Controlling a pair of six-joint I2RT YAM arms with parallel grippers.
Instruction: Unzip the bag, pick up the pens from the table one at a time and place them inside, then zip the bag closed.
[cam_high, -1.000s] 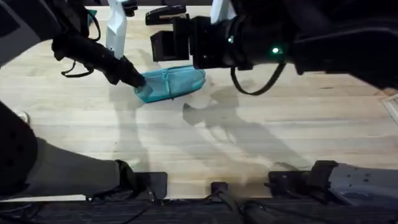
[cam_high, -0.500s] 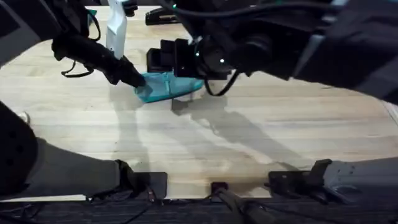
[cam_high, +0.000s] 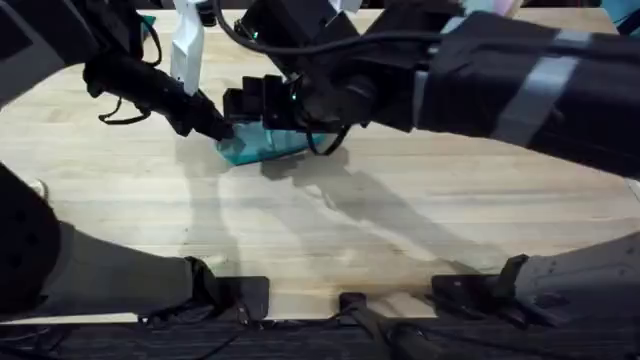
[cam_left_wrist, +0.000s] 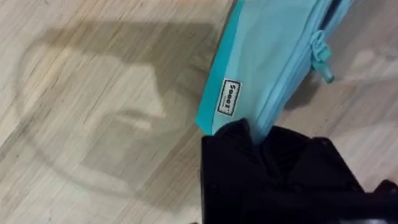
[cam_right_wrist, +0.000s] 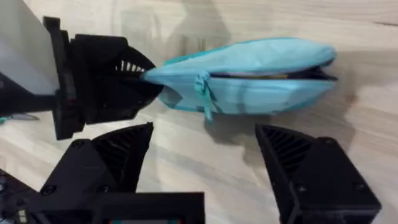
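Observation:
The teal bag lies on the table at the back left. In the right wrist view the bag has its zip parted into a dark slit at one end, and the teal pull tab sits near the middle. My left gripper is shut on the bag's left end, and the left wrist view shows that gripper pinching the fabric beside a small label. My right gripper hovers open just above the bag, over the pull tab. The pens are out of view.
The white upright piece at the back left is part of my left arm. My right arm crosses the back of the table, dark and large, covering what lies there. Bare wood stretches across the middle and front.
My right arm has swung left and down, bringing its open gripper from behind the bag to over the bag's middle. The left gripper and bag have stayed put.

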